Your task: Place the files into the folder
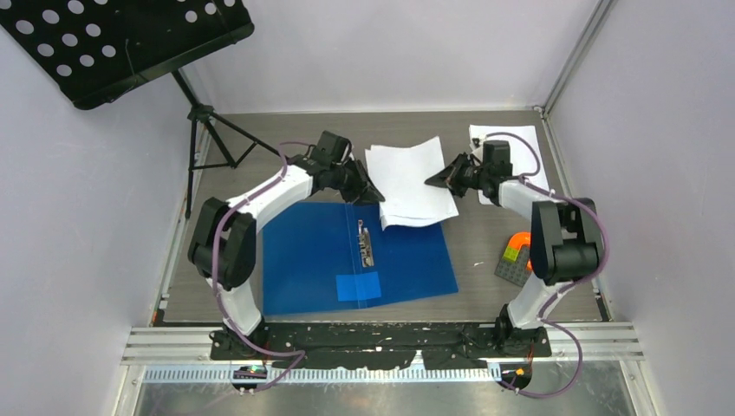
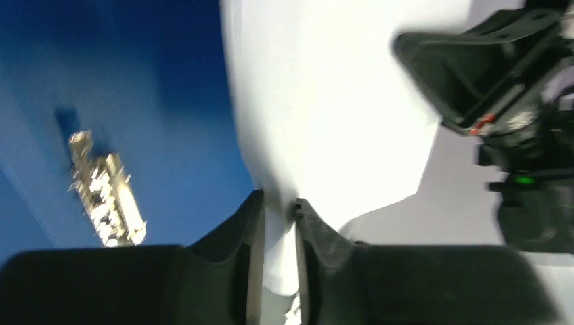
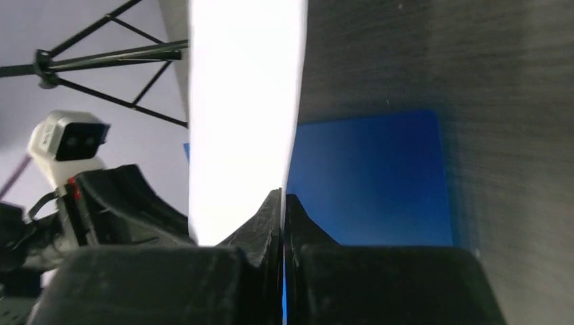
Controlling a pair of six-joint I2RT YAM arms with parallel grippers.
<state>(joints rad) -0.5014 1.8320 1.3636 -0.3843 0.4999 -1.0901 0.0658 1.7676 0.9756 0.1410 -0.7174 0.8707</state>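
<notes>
Folder point(image 1: 347, 260) lies open and flat on the counter point(image 1: 485, 251), blue inside facing up. Metal clip point(image 1: 365, 243) runs along its spine. A lighter blue patch point(image 1: 358, 286) sits at the spine's near end.

Files point(image 1: 412, 186): a small white stack at the folder's far edge, just right of the spine. The stack's near edge overlaps the folder's far right corner and the rest hangs past it over bare counter. Sheets are slightly fanned and bowed. Can't tell whether the near edge touches the folder.

Left end effector point(image 1: 374, 195): at the folder's far edge by the spine, on the stack's left edge. Nearly closed. In the left wrist view paper fills the narrow gap between the fingers point(image 2: 252, 227), but it is not pinching the files.

Right end effector point(image 1: 431, 180): beyond the folder's far right corner, on the stack's right edge. In the right wrist view the fingers point(image 3: 271, 210) are pressed together with the sheet edge clamped between them.

The two end effectors face each other across the stack.

Other items:
- Loose sheet point(image 1: 511, 143), well beyond the folder's far right corner and flat on the counter.
- Orange and grey object point(image 1: 517, 256), right of the folder and near the right arm.
- Music stand point(image 1: 130, 43), far left of the folder.
</notes>
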